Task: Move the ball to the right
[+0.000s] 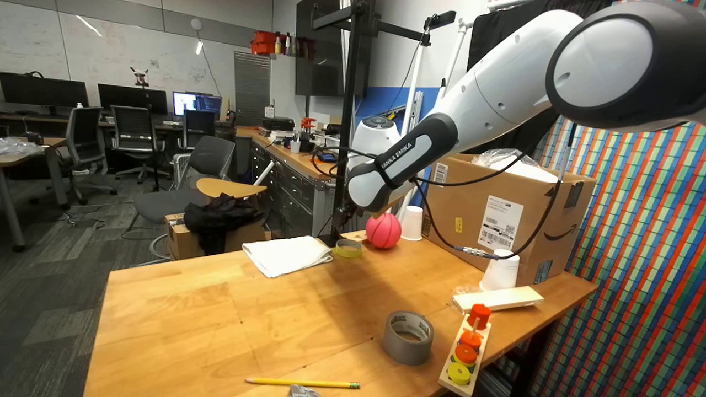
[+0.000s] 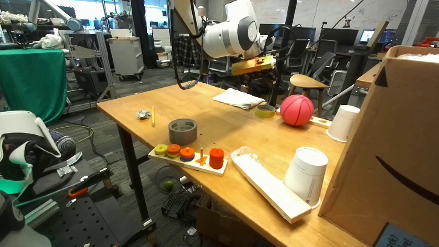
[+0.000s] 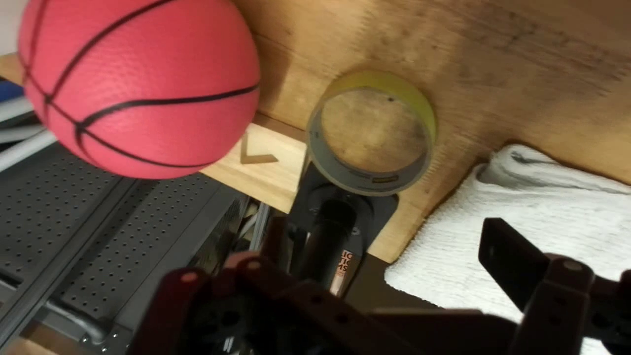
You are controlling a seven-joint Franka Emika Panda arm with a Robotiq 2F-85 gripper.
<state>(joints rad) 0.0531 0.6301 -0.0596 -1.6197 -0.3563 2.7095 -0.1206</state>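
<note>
The ball (image 1: 383,230) is pinkish-red with dark seams and rests at the table's far corner, beside a white cup. It also shows in an exterior view (image 2: 297,109) and fills the upper left of the wrist view (image 3: 140,88). My gripper (image 3: 383,239) is open and empty, its two dark fingers wide apart at the bottom of the wrist view. It is raised above the table edge, off to the side of the ball and not touching it. In both exterior views the fingers are hidden or hard to make out.
A yellow tape roll (image 3: 372,133) and a white towel (image 3: 532,217) lie close to the ball. White cups (image 2: 306,176), a large cardboard box (image 1: 502,215), a grey tape roll (image 1: 408,337), a stacking toy (image 2: 188,159) and a black post (image 2: 284,51) stand around.
</note>
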